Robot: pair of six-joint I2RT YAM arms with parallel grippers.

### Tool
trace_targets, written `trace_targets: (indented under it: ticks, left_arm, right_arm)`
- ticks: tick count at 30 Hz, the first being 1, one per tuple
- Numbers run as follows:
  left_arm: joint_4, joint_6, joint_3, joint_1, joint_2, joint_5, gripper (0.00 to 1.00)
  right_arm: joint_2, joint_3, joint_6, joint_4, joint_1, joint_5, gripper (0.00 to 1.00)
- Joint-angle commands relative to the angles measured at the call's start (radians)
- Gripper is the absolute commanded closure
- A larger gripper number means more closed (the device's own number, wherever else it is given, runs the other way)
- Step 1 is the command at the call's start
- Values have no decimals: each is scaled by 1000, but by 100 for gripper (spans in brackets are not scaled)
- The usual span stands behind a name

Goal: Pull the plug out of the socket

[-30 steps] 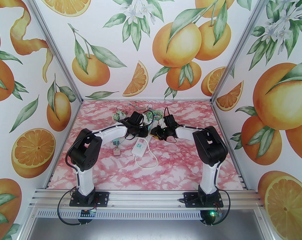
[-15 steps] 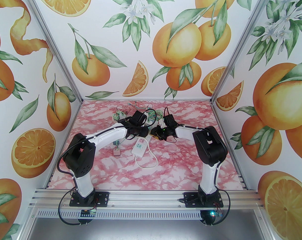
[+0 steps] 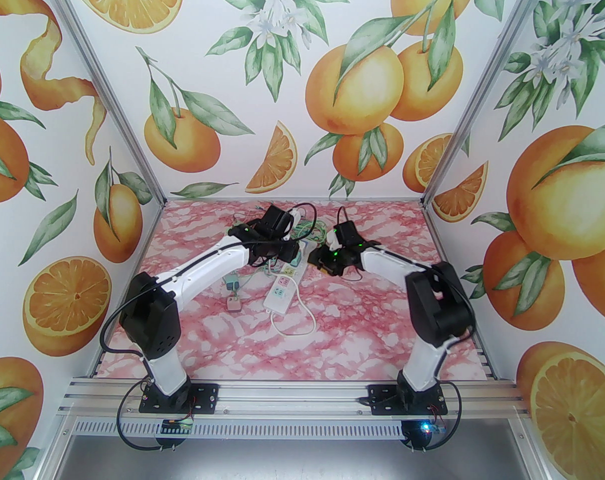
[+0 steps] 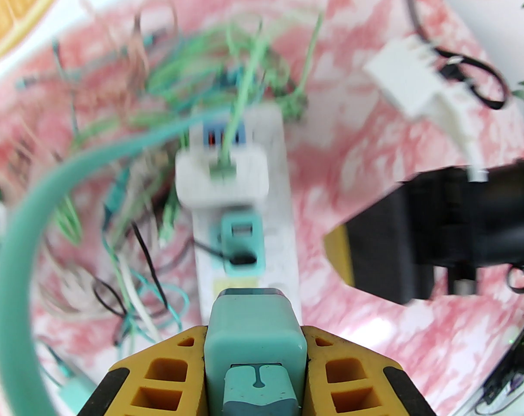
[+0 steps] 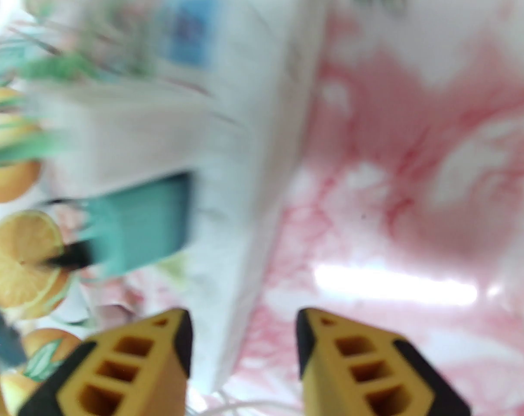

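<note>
My left gripper [image 4: 255, 334] is shut on a teal plug [image 4: 253, 314], its yellow fingers [image 4: 166, 371] pressing on both sides. The plug hangs over the near part of the white power strip [image 4: 283, 215]; its prongs are hidden. A smaller teal plug [image 4: 241, 243] and a white adapter [image 4: 222, 173] sit in the strip further along. In the blurred right wrist view my right gripper [image 5: 244, 340] is open, straddling the strip's edge [image 5: 249, 167] next to the smaller teal plug [image 5: 145, 228]. From the top, the left gripper [image 3: 288, 257] and right gripper [image 3: 313, 259] face each other over the strip [image 3: 281, 290].
A tangle of green, teal and black wires [image 4: 127, 158] lies behind and left of the strip. Two loose plugs [image 3: 232, 293] rest left of it, and its white cord [image 3: 302, 325] loops toward the front. A white connector [image 4: 413, 89] hangs off the right arm.
The left arm has stretched farther back and up with the teal plug, uncovering more of the strip. The right gripper has risen and its elbow has swung right and toward the front.
</note>
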Motion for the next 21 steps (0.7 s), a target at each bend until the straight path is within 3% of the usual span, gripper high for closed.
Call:
trace_targets:
  ticks: [1,9,12,15,16,21]
  left_arm:
    - [-41,26,84,44,40,40,80]
    - [-134,58,381,54,225,55,80]
    - [-179,71,510,51,305,45,80]
    - [-201,74,615,43,368,52,80]
    - [-205,75,640,38,382,56,80]
    - [-231,82,750,-10,444,44,79]
  right_arm:
    - [-88,-3,-22,-41,-32,52,50]
    - [-263,-112,-16,-45,-115,99,33]
    - [-325,-151,-9,-44,-140,121,15]
    - [-377,-188,2,-44,-170,136,12]
    - [-391,-198,6,-49,-180,146,1]
    - [-471,-252,29,-68,-239,202,0]
